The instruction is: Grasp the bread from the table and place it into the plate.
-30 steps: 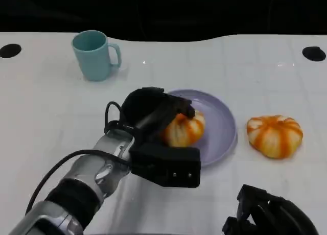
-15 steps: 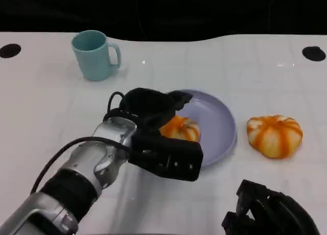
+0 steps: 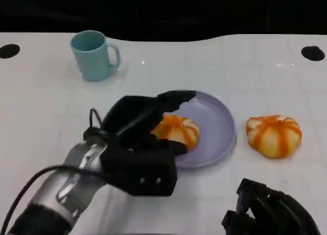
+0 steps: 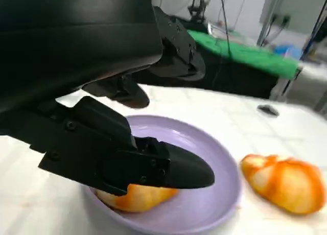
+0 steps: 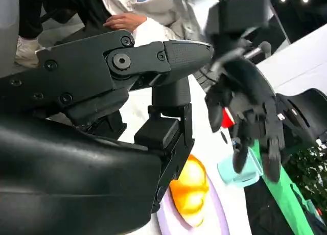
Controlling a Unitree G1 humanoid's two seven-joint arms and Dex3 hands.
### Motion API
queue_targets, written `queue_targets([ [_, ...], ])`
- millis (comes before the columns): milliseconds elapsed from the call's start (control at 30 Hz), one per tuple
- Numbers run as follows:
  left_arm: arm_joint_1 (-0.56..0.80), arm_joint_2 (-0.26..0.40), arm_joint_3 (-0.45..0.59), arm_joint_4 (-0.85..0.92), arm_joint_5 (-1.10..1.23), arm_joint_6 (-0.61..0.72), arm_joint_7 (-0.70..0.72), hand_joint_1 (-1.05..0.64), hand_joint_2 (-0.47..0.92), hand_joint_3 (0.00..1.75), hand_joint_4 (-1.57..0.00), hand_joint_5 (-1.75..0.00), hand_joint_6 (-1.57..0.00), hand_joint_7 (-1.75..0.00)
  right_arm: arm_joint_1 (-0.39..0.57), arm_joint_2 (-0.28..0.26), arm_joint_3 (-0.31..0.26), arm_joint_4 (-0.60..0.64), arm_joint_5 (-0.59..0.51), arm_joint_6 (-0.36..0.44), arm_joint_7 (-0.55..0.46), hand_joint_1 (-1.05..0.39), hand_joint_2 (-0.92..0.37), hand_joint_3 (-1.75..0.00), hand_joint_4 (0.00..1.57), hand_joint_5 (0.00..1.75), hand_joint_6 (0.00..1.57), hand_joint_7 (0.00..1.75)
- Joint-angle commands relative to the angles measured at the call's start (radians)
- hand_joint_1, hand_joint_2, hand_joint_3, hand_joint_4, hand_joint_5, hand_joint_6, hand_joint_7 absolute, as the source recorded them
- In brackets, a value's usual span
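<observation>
Head view: bread (image 3: 176,132) sits in the plate (image 3: 217,123), on its near-left part, by the rim. Our left hand (image 3: 140,138) is just beside it on the near-left side, fingers (image 3: 176,97) spread and reaching over the bread's far side. No grip that we can see; contact we can't tell. Second bread (image 3: 274,135) lies on the table (image 3: 41,102) right of the plate, apart from it. Cup (image 3: 93,55) toward the far-left corner. Right hand (image 3: 268,214) low at the near edge, right side, holds nothing; how curled we can't tell.

Left wrist view: fingers (image 4: 168,166) wide apart, one over the bread (image 4: 134,196), a visible gap to the others above. Bread rests on the plate (image 4: 214,194) floor. Second bread (image 4: 286,181) outside the rim.

Right wrist view: right hand's fingers (image 5: 153,61) closed, nothing between them. Bread (image 5: 190,191) on the plate (image 5: 217,214) beyond; left hand (image 5: 250,110) hangs above, fingers loose.

We judge the placing done; next move is lifting the left hand clear, toward the near-left, without dragging the bread.
</observation>
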State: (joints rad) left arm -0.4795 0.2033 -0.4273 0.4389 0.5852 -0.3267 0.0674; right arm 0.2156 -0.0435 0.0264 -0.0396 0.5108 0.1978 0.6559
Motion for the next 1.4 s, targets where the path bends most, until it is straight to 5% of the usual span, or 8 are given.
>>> queue_targets([
  [33,0.071,-0.006,0.066,-0.004,-0.081,-0.101,0.065,-0.64,0.92,0.22,-0.78,-0.56,-0.71,-0.13,0.011,-0.008,-0.009,-0.024,0.012,0.008,-0.007,-0.72,-0.92,-0.23,0.88,1.62,0.79,1.40],
  [67,0.093,-0.015,0.082,-0.007,-0.111,-0.127,0.069,-0.63,0.92,0.22,-0.78,-0.61,-0.74,-0.13,0.011,-0.008,-0.009,-0.025,0.014,0.010,-0.005,-0.72,-0.92,-0.23,0.88,1.62,0.79,1.39],
  [133,0.140,-0.035,0.110,-0.028,-0.179,-0.161,0.058,-0.59,0.92,0.20,-0.69,-1.18,-0.86,-0.27,0.012,-0.009,-0.010,-0.025,0.018,0.011,0.000,-0.71,-0.92,-0.23,0.88,1.62,0.78,1.39],
  [267,0.233,-0.051,0.144,-0.106,-0.281,-0.191,0.008,-0.58,0.92,0.25,-0.63,-1.68,-0.64,-1.07,0.016,-0.012,-0.008,-0.030,0.018,0.012,-0.002,-0.71,-0.92,-0.23,0.87,1.62,0.78,1.40],
  [500,0.393,-0.037,0.171,-0.254,-0.520,-0.193,-0.199,-0.55,0.92,0.33,-0.77,-1.75,-0.56,-1.70,0.022,-0.013,-0.004,-0.046,0.021,0.024,-0.007,-0.71,-0.92,-0.22,0.88,1.62,0.78,1.40],
  [800,0.597,-0.065,0.191,-0.421,-0.820,-0.048,-0.395,-0.73,0.92,0.32,-0.83,-1.75,-0.63,-1.75,0.028,-0.013,0.003,-0.066,0.012,0.027,-0.024,-0.72,-0.92,-0.23,0.89,1.59,0.79,1.39],
  [967,0.681,-0.089,0.211,-0.496,-0.993,0.128,-0.464,-0.58,0.92,0.37,-0.82,-1.75,-0.58,-1.75,0.027,-0.014,0.005,-0.067,0.012,0.032,-0.026,-0.72,-0.92,-0.23,0.89,1.60,0.78,1.38],
  [1400,0.738,-0.121,0.251,-0.469,-0.984,0.140,-0.541,-0.55,0.92,0.40,-0.80,-1.75,-0.54,-1.75,0.024,-0.025,-0.002,-0.065,0.014,0.029,-0.018,-0.72,-0.92,-0.26,0.89,1.60,0.79,1.40],
])
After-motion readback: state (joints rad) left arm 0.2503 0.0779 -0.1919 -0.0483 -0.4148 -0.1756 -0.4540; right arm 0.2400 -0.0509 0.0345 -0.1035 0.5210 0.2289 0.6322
